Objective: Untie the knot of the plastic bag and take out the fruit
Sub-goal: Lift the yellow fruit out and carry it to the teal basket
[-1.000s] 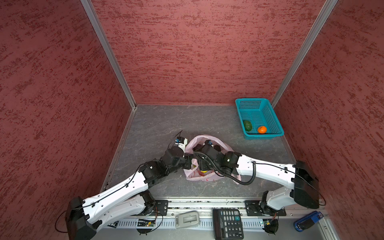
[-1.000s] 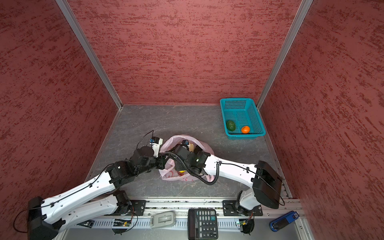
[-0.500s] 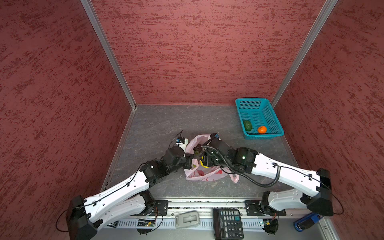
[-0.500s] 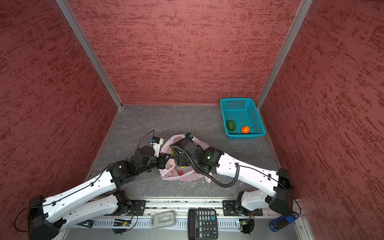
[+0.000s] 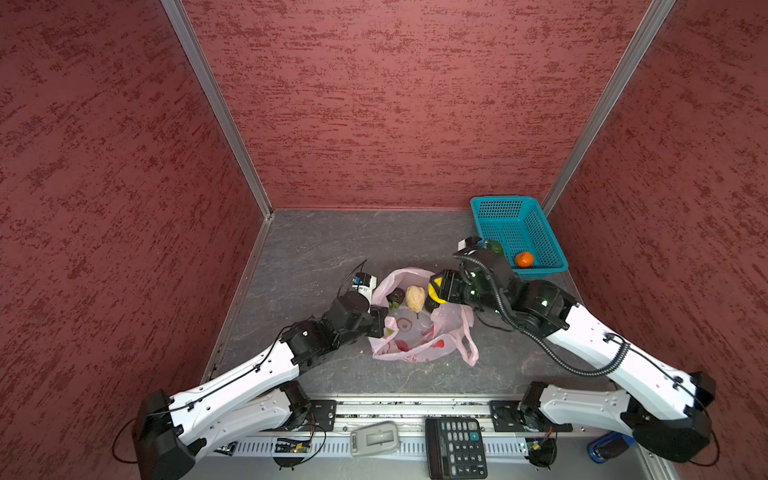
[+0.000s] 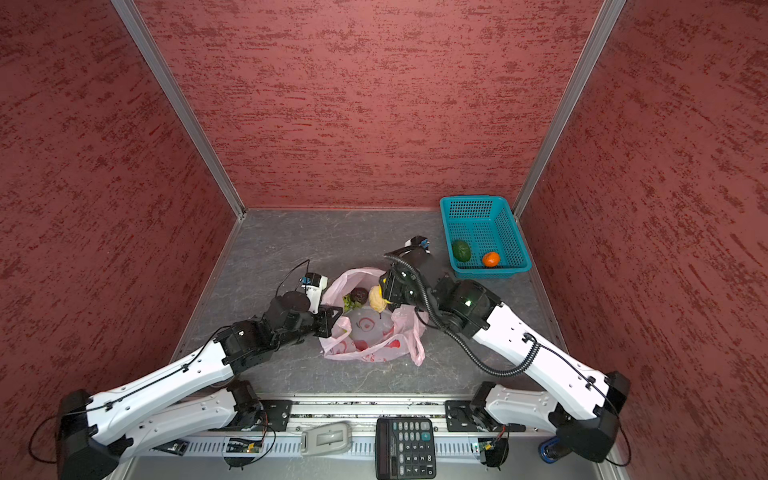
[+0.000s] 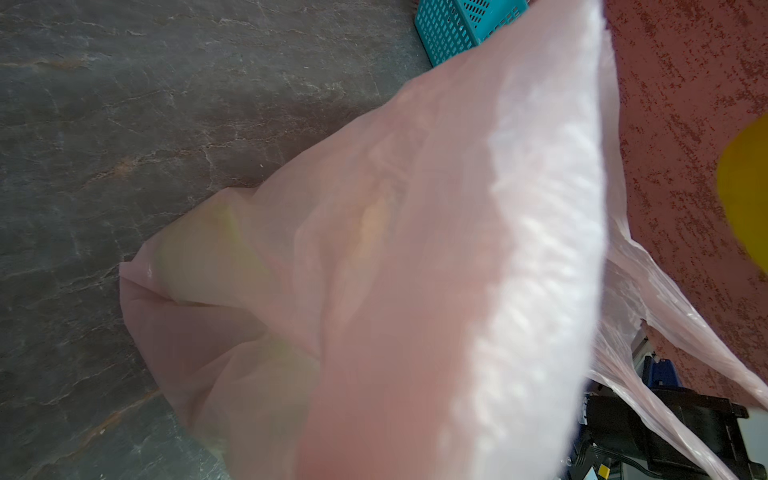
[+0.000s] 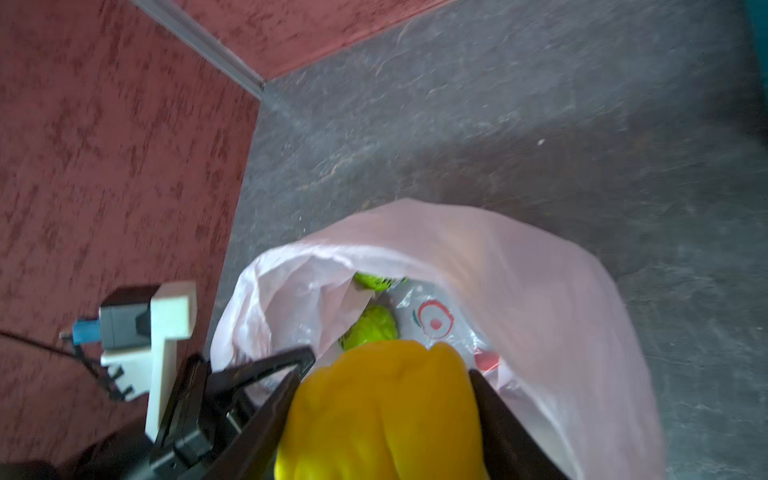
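Two end effectors: left end effector (image 6: 336, 321) is clenching plastic bag (image 5: 415, 336) at left rim; right end effector (image 8: 384, 370) is grasping 1 yellow fruit (image 8: 382, 419). Bag is lying open on counter (image 5: 316, 257), ctr-low of frame, w/ at least 4 fruit: two dark ones (image 5: 395, 296), cream one (image 5: 415, 298), bumpy green one (image 8: 370, 328). Basket (image 6: 482, 220) at right is holding 2: dark green one (image 6: 461, 251), orange one (image 6: 491, 259). Vs 1 sec ago, right arm is lifting out toward basket.

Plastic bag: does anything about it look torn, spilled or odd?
Nothing spilled or torn. The plastic bag lies crumpled and open, left gripper pinching its rim, right gripper holding a yellow fruit at its mouth.
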{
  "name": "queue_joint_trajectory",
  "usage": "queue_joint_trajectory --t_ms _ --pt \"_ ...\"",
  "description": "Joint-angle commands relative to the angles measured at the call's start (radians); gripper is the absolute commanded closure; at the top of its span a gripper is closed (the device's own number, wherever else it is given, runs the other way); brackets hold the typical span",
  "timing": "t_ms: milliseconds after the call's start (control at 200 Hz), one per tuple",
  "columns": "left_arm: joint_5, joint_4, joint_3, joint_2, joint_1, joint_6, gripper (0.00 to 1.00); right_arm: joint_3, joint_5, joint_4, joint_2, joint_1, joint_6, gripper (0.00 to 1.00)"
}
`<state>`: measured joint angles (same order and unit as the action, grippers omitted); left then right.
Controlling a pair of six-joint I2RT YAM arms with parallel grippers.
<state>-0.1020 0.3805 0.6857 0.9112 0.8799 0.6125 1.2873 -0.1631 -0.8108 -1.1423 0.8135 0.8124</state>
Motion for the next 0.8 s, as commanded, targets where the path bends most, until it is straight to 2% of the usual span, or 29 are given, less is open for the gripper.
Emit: queue_joint_trajectory --t_ms 0,190,391,621,797 --pt "-0.005 -0.035 0.011 0.006 -0.003 -0.008 1.00 0.000 0.008 -0.007 0.046 -0.125 -0.060 0.42" --pt "-0.022 -0.049 0.018 0.022 0.008 -0.005 1.00 -0.031 0.065 0.037 0.051 -0.380 -0.175 0.41" --pt "-0.039 -0.049 0.033 0.048 0.030 -0.003 1.00 -0.064 0.143 0.154 -0.018 -0.628 -0.269 0.41" --pt "-0.053 -0.079 0.038 0.077 0.034 0.002 1.00 -0.100 0.206 0.329 -0.175 -0.831 -0.304 0.41" --pt "-0.048 -0.068 0.049 0.092 0.036 -0.002 1.00 -0.036 0.231 0.396 -0.343 -0.938 -0.345 0.42"
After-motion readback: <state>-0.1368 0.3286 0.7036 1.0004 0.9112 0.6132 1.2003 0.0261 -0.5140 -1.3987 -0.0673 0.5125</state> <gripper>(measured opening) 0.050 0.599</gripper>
